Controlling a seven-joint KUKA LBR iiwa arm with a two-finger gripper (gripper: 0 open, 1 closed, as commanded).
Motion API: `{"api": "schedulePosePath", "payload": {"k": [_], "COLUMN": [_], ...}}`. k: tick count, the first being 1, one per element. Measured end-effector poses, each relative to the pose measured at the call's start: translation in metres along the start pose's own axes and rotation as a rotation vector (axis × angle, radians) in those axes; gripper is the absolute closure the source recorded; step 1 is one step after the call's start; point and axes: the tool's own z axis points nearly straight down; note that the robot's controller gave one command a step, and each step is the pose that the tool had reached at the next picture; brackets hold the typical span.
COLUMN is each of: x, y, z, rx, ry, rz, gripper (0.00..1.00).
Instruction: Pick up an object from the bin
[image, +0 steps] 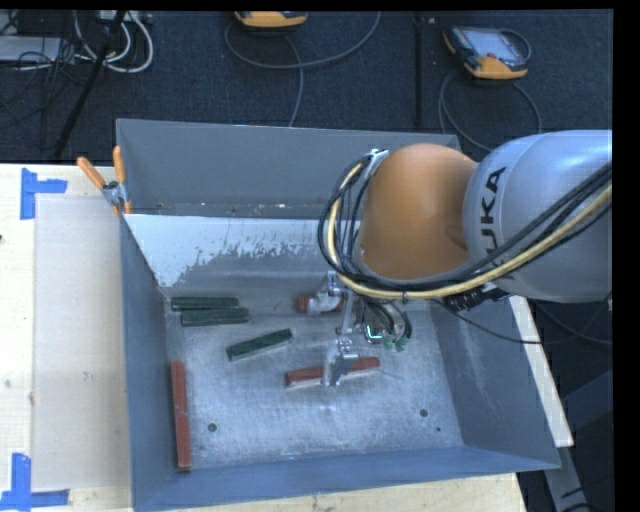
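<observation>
The gripper (338, 368) sits low on a brown bar (304, 377), lower centre of the frame. I cannot tell whether it is closed. The bar lies unlifted on the bin (300, 452) floor, so the grasp and lift likely remain.

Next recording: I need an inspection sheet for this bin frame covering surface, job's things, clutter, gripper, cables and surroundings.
Surface: grey metal bin, floor scuffed pale, walls sloping.
Job's things: short reddish-brown flat bar near the floor's middle, directly under the gripper.
Clutter: two dark green bars side by side at upper left; third dark green bar, tilted, right of them; long reddish-brown bar along the left wall; small reddish piece near the back wall.
Grippers: gripper down at the short bar; grip cannot be told.
Cables: yellow and black cables looped round the arm's orange cover.
Surroundings: dark floor with loose cables behind the bin.
</observation>
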Motion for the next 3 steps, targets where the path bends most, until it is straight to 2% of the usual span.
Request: {"api": "schedulePosePath", "payload": {"k": [1,2,3], "x": [-0.002,-0.006,-0.006], "y": [0.0,-0.027,-0.027], "z": [-0.004,0.111,0.111], "rx": [-0.001,-0.002,-0.002], "ry": [-0.007,-0.015,-0.015], "rz": [0.002,-0.113,-0.112], "gripper": [0.0,1.0,1.0]}}
